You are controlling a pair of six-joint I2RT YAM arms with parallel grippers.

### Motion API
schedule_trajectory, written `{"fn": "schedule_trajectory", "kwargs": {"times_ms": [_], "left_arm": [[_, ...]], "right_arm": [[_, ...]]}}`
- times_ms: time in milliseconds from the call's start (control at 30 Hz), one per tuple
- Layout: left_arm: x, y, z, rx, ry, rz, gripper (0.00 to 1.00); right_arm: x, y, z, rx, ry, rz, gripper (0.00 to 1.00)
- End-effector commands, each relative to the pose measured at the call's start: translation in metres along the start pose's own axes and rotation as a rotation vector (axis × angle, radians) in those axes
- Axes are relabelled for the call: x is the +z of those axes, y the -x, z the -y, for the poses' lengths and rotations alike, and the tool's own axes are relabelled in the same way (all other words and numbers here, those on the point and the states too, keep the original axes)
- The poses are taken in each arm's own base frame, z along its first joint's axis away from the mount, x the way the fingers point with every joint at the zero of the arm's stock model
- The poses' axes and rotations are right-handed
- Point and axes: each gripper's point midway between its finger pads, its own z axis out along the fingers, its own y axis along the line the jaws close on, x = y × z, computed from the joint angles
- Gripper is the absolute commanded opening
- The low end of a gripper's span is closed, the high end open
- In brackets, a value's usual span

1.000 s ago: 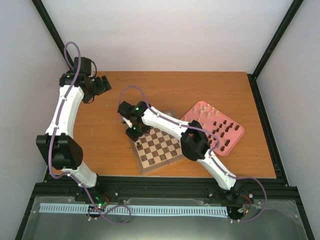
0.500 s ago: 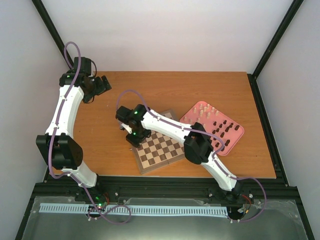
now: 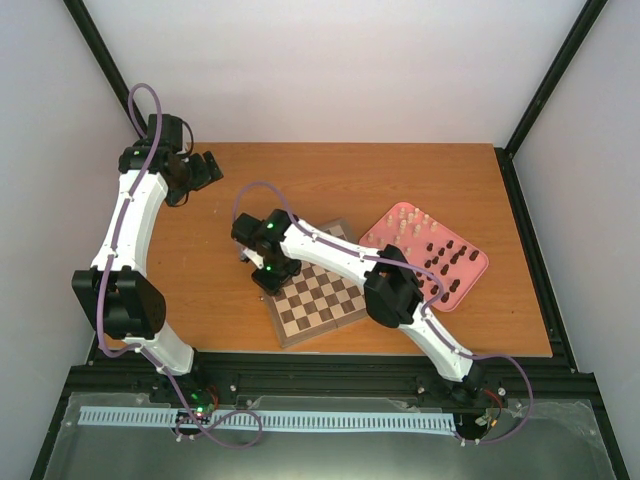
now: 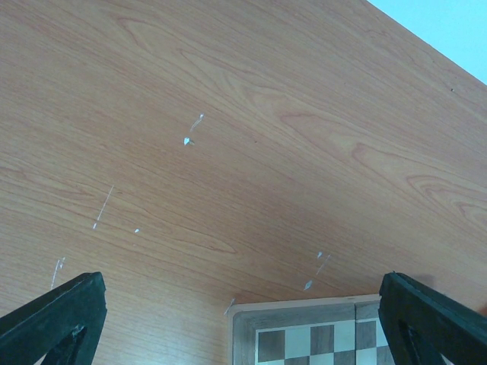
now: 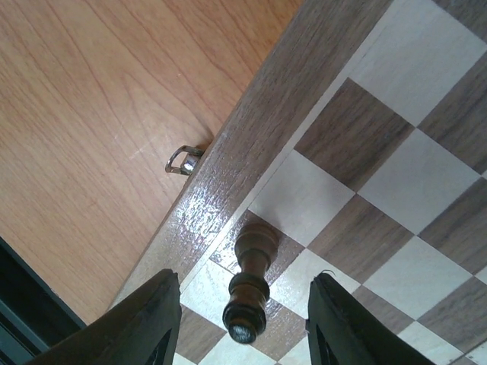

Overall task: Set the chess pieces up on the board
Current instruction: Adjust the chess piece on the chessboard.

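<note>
The board lies tilted in the middle of the table. My right gripper hangs over its left corner. In the right wrist view a dark brown chess piece stands upright on a dark edge square of the board. The right gripper is open around that piece, with a gap on each side of it. My left gripper is at the table's far left, open and holding nothing. In its own view the left gripper spans bare wood, with a board corner below.
A pink tray at the right of the board holds several cream pieces and several dark pieces. A small metal clasp sticks out from the board's side. Black frame posts stand at the table's edges.
The right gripper has shifted a little toward the table's near edge, and its jaws have narrowed around the dark piece. The left arm has not moved.
</note>
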Motion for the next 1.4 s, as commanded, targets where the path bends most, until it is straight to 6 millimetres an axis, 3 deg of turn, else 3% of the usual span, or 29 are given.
{"fn": "schedule_trajectory", "kwargs": {"times_ms": [0, 300, 500, 633, 1233, 1367], "left_arm": [[-0.007, 0.002, 0.005, 0.021, -0.017, 0.014, 1.0], [-0.006, 0.0, 0.004, 0.02, -0.017, 0.011, 1.0], [-0.006, 0.0, 0.005, 0.017, -0.024, 0.01, 1.0], [-0.006, -0.001, 0.005, 0.018, -0.023, 0.008, 1.0], [-0.004, -0.004, 0.003, 0.018, -0.022, 0.007, 1.0], [-0.003, -0.004, 0.003, 0.019, -0.021, 0.005, 1.0]], "right_arm": [[0.006, 0.003, -0.006, -0.012, 0.028, -0.007, 0.46], [0.009, 0.003, -0.005, -0.01, 0.024, -0.013, 0.34], [0.01, 0.001, -0.002, 0.001, 0.008, -0.021, 0.14], [0.008, -0.001, -0.001, 0.007, 0.001, -0.023, 0.06], [0.009, -0.007, 0.0, 0.014, -0.028, -0.049, 0.04], [0.01, -0.007, -0.003, 0.008, -0.012, -0.048, 0.1]]}}
